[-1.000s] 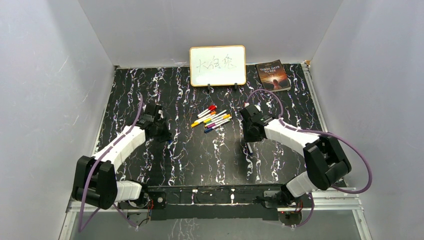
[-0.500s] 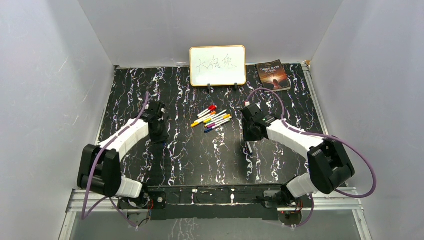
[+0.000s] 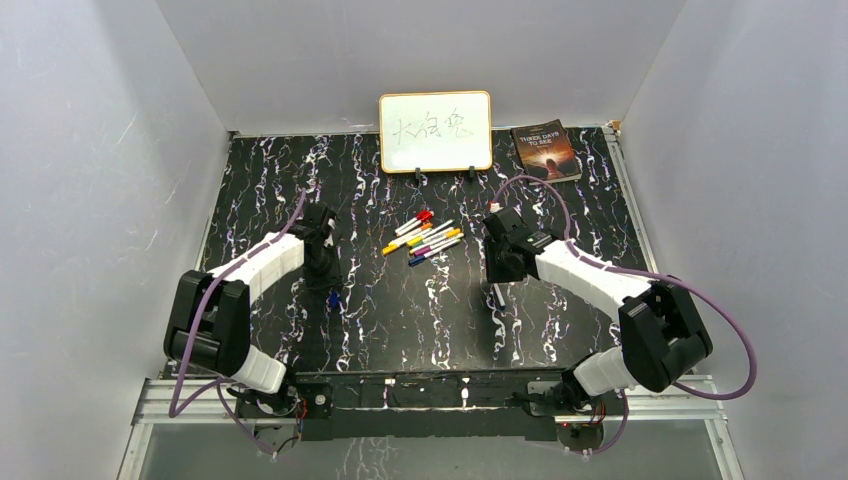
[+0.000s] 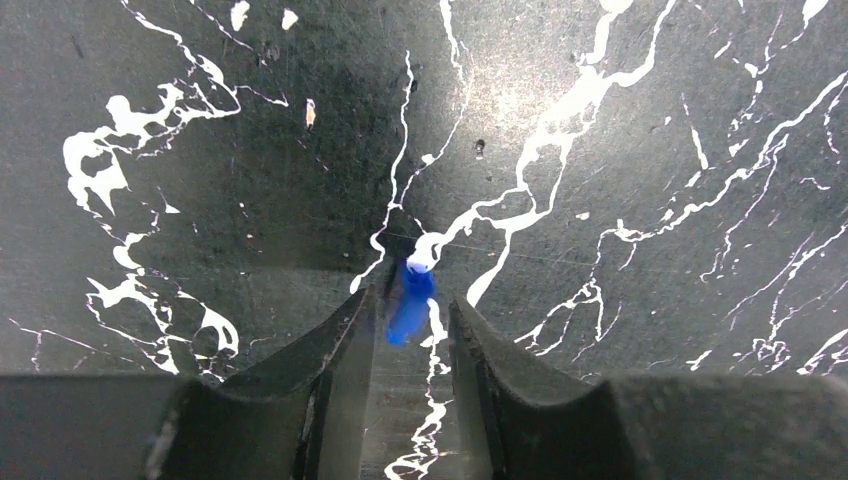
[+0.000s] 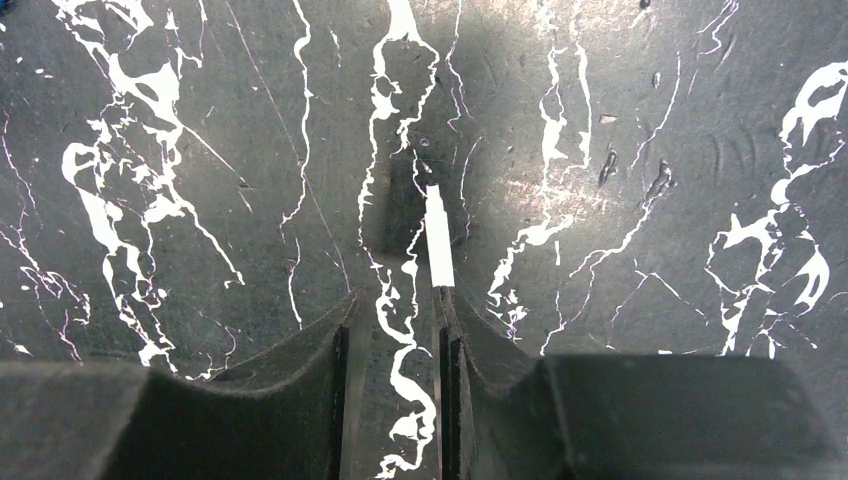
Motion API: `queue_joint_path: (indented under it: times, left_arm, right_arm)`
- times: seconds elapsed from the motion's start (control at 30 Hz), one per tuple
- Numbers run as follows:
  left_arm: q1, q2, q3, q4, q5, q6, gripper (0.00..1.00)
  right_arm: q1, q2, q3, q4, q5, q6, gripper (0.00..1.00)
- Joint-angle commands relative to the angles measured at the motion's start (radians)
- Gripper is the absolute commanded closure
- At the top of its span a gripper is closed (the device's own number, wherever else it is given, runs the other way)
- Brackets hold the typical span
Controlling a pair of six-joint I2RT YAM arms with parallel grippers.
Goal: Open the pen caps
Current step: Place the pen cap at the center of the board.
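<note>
From above and behind we look down on the whole worktop (image 3: 400, 320); our two wrist views stare straight down at marbled patches of it (very close).

A cluster of white pens (image 3: 425, 238) with red, yellow, orange and purple ends lies side by side at the table's centre. A blue pen cap (image 4: 411, 295) sits left of centre. One bare white pen (image 5: 438, 240) lies on the table, right of centre.

We see a blurred blue cap (image 4: 411, 297) between the parted fingers (image 4: 325, 355) of our gripper (image 4: 412, 304), over the black white-veined table (image 4: 650, 150).
</note>
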Motion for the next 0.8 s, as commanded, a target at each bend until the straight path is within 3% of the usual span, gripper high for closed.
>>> queue_joint_path:
  times: [0.0, 0.13, 0.23, 0.33, 0.37, 0.4, 0.57, 0.77]
  left_arm:
    - [-0.003, -0.018, 0.029, -0.025, 0.024, 0.009, 0.67]
    - [-0.003, -0.021, 0.04, -0.035, 0.029, 0.008, 0.65]
    - [-0.002, -0.075, 0.092, -0.082, 0.015, 0.011, 0.51]
    - [-0.003, -0.201, 0.101, -0.088, 0.117, -0.007, 0.37]
    - [-0.003, -0.255, 0.098, -0.097, 0.144, -0.012, 0.26]
    - [-0.003, -0.306, 0.095, -0.107, 0.177, -0.02, 0.02]
    - [-0.003, -0.433, 0.115, -0.188, 0.25, -0.079, 0.02]
    - [-0.005, -0.401, 0.177, -0.26, 0.297, -0.142, 0.02]
  right_arm:
    - [-0.004, -0.029, 0.051, 0.007, -0.012, -0.009, 0.73]
    - [-0.004, -0.043, 0.073, -0.013, -0.025, -0.012, 0.72]
    - [-0.004, -0.104, 0.084, -0.036, -0.095, -0.013, 0.65]
    - [-0.004, -0.216, 0.069, -0.032, -0.246, 0.039, 0.33]
    - [-0.004, -0.252, 0.057, -0.01, -0.321, 0.063, 0.16]
    - [-0.002, -0.282, 0.072, -0.003, -0.403, 0.084, 0.02]
    - [-0.002, -0.285, 0.217, -0.091, -0.515, 0.111, 0.02]
    - [-0.002, -0.185, 0.312, -0.172, -0.586, 0.093, 0.02]
